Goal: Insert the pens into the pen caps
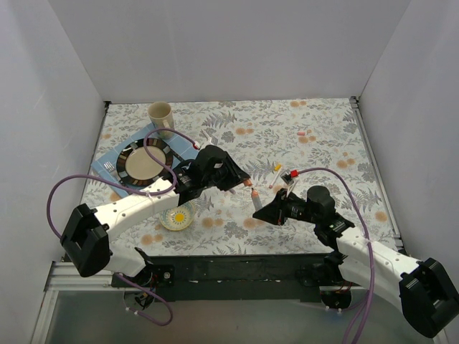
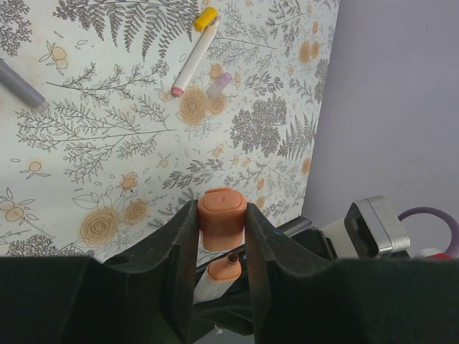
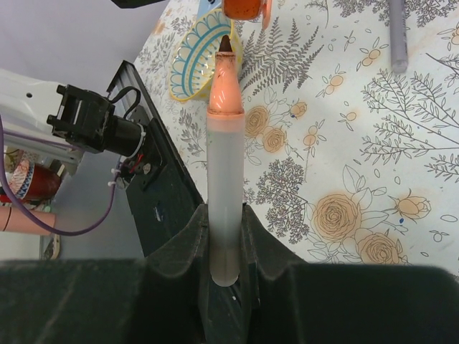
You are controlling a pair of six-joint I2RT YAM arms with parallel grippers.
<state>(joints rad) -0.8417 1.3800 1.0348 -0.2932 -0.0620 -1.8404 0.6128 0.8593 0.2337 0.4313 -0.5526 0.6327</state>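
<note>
Pinching the orange cap (image 2: pixel 222 223) between both fingers, the left gripper (image 2: pixel 220 209) is pressed together on the cap's sides, and the cap's rounded end pokes out past the fingertips. Facing it, the right gripper (image 3: pixel 225 215) is clamped on the pale barrel of the orange pen (image 3: pixel 224 143), which stands straight out from its fingers, dark nib foremost. That nib sits just beside the cap; it has not entered the cap. Both are held above the flowered tablecloth (image 2: pixel 86 165).

Beyond the left gripper's fingertips lies a whitish pen with a pink tip (image 2: pixel 190 63), with a yellow cap (image 2: pixel 206 18) at its far end and a purple cap (image 2: pixel 219 82) just beside its barrel. A grey pen (image 2: pixel 21 84) lies well apart from these, off to the side of the same wrist view.

Beyond the right gripper's fingertips, past the nib and to one side, sits a yellow-and-blue patterned bowl (image 3: pixel 193 64). Well behind the left gripper, alongside its arm, a dark-rimmed plate (image 1: pixel 140 166) rests on a blue napkin (image 1: pixel 128 140), with a cream mug (image 1: pixel 161 115) near it.
</note>
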